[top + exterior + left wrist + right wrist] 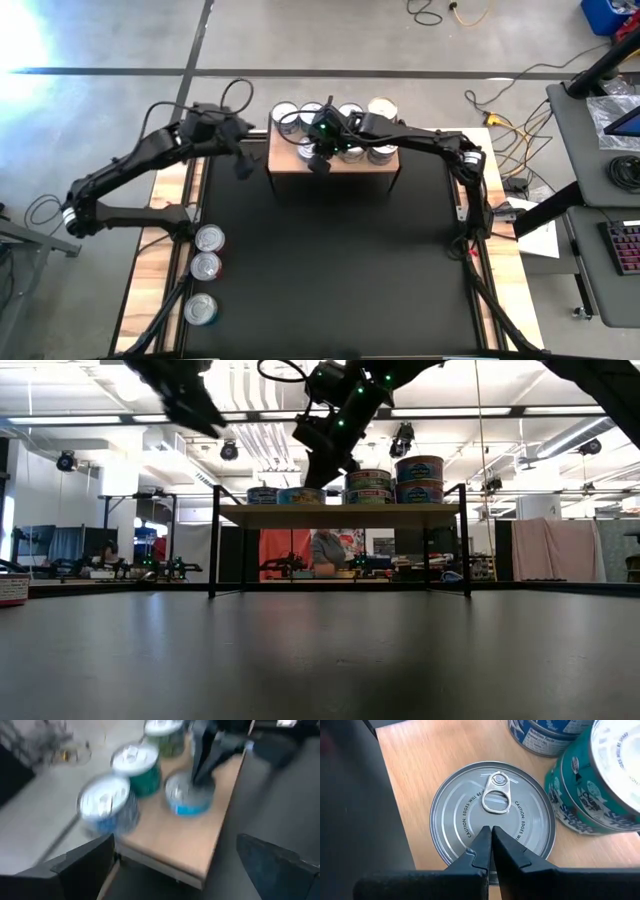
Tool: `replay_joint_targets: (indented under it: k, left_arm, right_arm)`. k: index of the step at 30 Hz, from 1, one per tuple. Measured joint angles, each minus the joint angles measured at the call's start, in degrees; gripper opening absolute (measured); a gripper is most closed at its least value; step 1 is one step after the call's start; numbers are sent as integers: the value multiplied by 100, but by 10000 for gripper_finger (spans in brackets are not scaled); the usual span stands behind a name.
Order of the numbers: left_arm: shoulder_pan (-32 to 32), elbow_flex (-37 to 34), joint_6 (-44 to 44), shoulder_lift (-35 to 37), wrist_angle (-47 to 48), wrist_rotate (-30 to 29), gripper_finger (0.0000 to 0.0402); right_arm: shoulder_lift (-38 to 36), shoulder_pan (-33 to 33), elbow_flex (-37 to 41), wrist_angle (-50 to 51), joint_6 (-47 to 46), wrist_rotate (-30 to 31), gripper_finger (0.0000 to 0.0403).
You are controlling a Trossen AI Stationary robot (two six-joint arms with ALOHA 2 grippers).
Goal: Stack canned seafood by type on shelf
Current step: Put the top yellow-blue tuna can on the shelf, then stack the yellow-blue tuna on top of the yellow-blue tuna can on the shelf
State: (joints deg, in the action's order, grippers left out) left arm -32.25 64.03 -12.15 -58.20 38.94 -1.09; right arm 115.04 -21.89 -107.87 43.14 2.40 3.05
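The right gripper [491, 831] has its fingers pressed together, holding nothing, its tips over the silver pull-tab lid of a blue-labelled tin [492, 817] on the shelf [290, 158]. At the tin's two o'clock in the high view, more tins [378, 152] stand in short stacks. The left gripper [244, 166] hangs spread wide and empty just off the shelf's nine o'clock end. Three tins [205, 265] line the black mat [330, 270] near eight o'clock.

We see silver-topped tins [492, 822] with blue and teal labels, a light wood shelf [435, 750], black surface [330, 270].
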Motion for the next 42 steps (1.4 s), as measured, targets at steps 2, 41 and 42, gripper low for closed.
replay_joint_targets:
  k: [2, 41, 42]
  left_arm:
    - [46, 0, 341, 138, 401, -240, 400]
    - [4818, -81, 7376, -212, 4209, -400, 400]
    - [5074, -81, 7598, -264, 4209, -377, 400]
  right_arm:
    - [0, 3, 0, 26, 37, -5, 13]
    - [-2631, 1282, 503, 238, 599, 135, 13]
    - [-2660, 1485, 542, 195, 526, 298, 13]
